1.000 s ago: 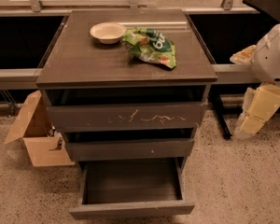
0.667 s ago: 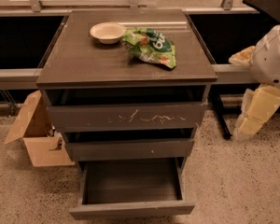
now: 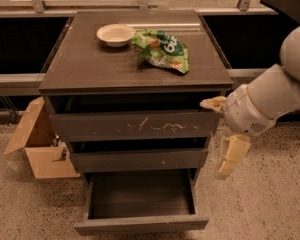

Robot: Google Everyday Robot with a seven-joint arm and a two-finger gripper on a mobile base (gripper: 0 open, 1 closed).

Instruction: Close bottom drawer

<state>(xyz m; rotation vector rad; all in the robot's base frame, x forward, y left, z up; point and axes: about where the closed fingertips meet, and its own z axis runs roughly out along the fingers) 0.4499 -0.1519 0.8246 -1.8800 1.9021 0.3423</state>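
Camera view: bottom drawer (image 3: 140, 223) open, tool (image 3: 221, 134) just right of it.

Matt grey-brown wood: bottom drawer (image 3: 140, 224), plain front, smooth grey box. Same wood on table (image 3: 90, 69), faint sheen. Pale matt bowl (image 3: 115, 34). Glossy crinkled green bag (image 3: 162, 49). Brown cardboard box (image 3: 45, 161). Speckled floor (image 3: 270, 204). Right of drawers, gripper (image 3: 222, 130): cream matt plastic, jaws apart.

Eyes on the green snack bag (image 3: 162, 49) lying on the surface (image 3: 85, 69): big white lettering across its front, but it's creased and can't be made out as a word. No other writing readable. The tool (image 3: 222, 131) hangs just right of the drawer unit (image 3: 135, 126), fingers spread apart.
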